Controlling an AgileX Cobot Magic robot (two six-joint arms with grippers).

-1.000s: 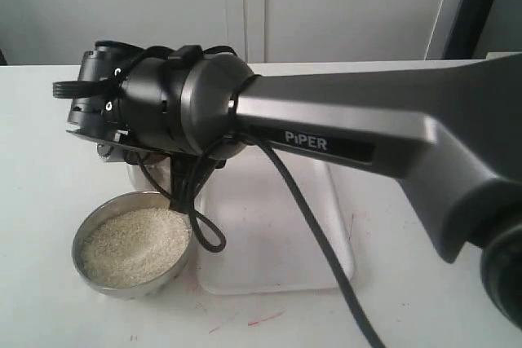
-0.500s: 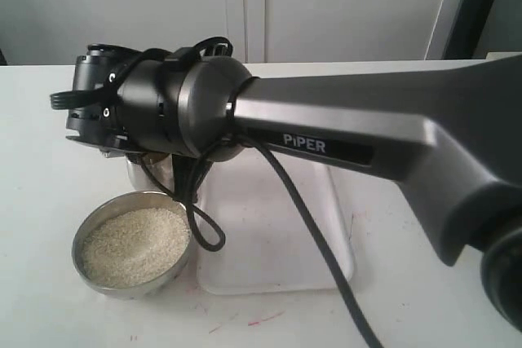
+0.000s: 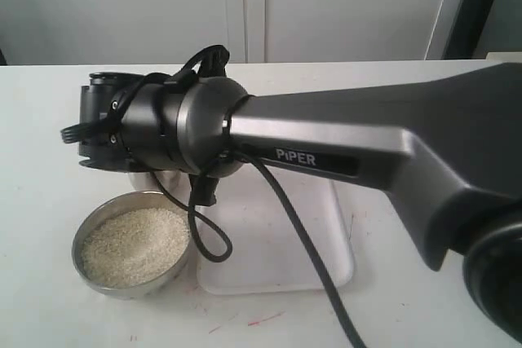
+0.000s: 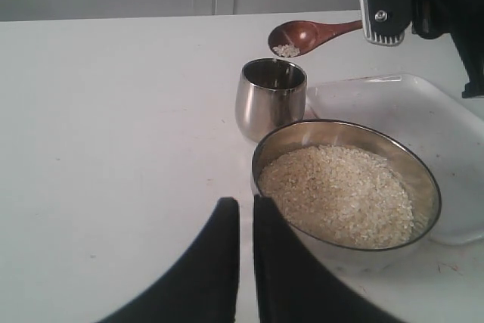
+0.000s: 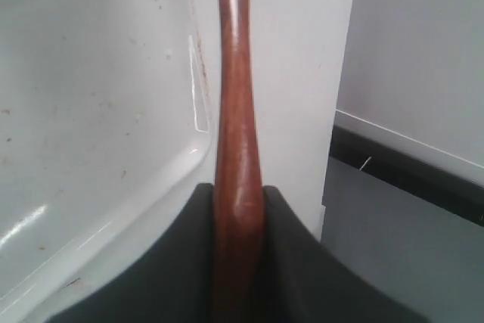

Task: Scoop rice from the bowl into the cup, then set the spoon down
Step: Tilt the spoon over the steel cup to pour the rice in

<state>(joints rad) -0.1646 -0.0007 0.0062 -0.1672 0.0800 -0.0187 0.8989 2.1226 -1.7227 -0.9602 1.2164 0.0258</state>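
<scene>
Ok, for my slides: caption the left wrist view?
Dark reddish-brown wooden spoon holds off-white rice above small steel cup, beside wide steel bowl.

Bare table (image 4: 113, 126) on the left arm's side of cup (image 4: 270, 104) and bowl (image 4: 302, 135): broad room for passage. Between cup and bowl, only a narrow gap. Directly above cup mouth, blocked by spoon (image 4: 302, 35) held over it. Over tray (image 4: 393, 100) and cup, barred by right arm (image 3: 326, 136), stretched across the middle, and by its hanging cable (image 3: 294, 234), looped down beside bowl rim. Bowl open from above. Near side of bowl taken by left gripper (image 4: 245, 209), well above the table.
</scene>
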